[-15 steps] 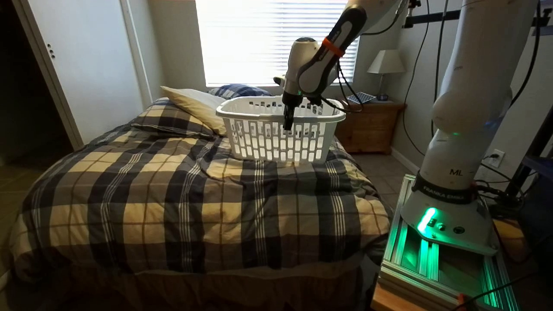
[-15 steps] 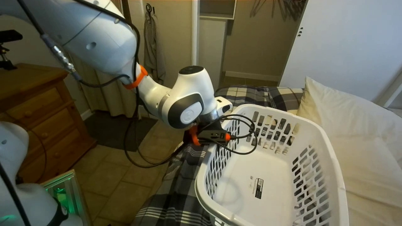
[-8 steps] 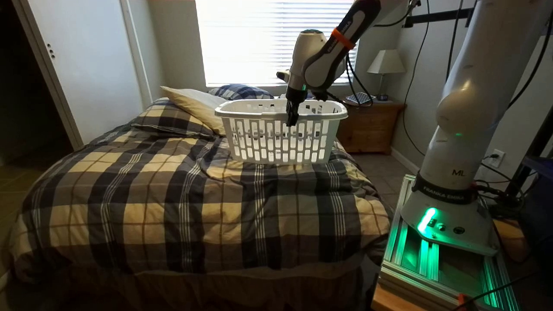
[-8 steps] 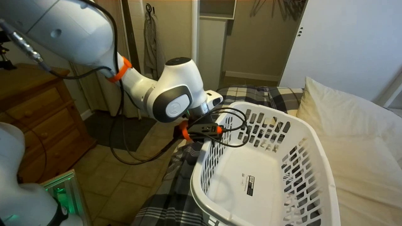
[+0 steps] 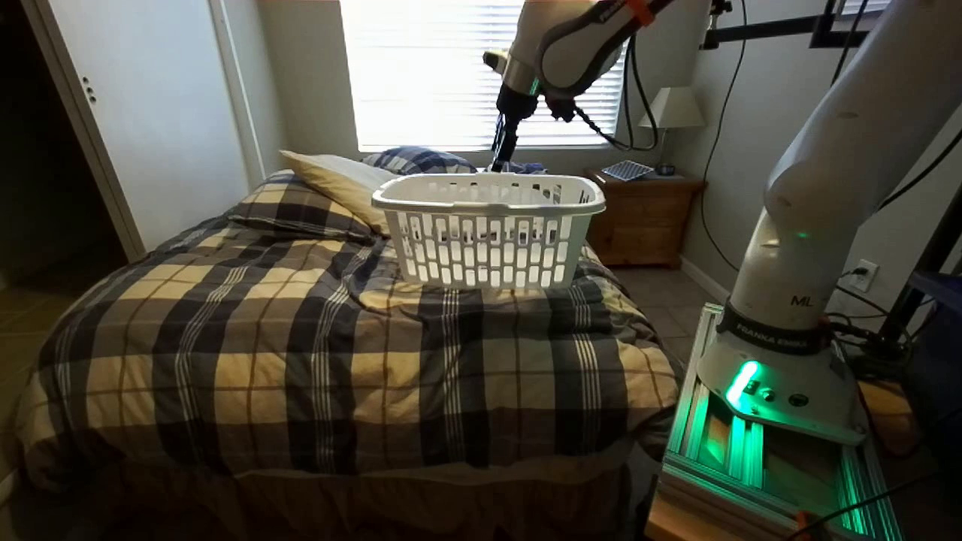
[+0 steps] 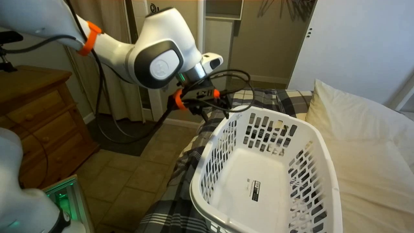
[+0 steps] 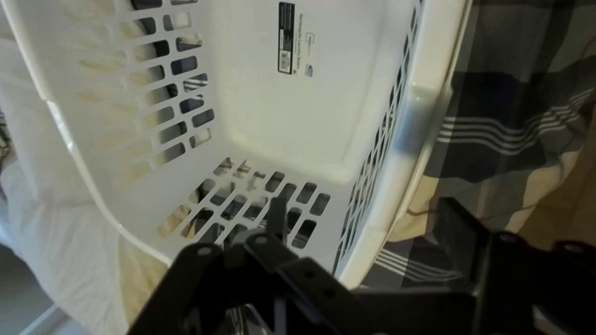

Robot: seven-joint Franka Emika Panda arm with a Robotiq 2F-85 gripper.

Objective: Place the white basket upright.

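Observation:
The white basket (image 5: 421,201) rests upright on the plaid bed, its opening facing up, in both exterior views. Its bare inside floor with a label shows in an exterior view (image 6: 239,171). My gripper (image 6: 216,118) hangs just above the long side rim near a corner, apart from it. In the wrist view the gripper (image 7: 363,209) is open: one of its fingers (image 7: 278,216) appears over the basket's inside, the other over the bedspread, with the rim running across the gap below them. Nothing is held.
A cream pillow (image 5: 338,180) leans close to the basket's far side on the bed (image 5: 316,353). Beyond the bed stands a wooden nightstand (image 5: 642,222) with a lamp (image 5: 673,113). A wooden dresser (image 6: 42,129) is near the arm, and loose cable loops around the gripper.
The gripper has let go of the basket's rim, spread its fingers and risen above it. The basket has shifted slightly and settled level on the bed.

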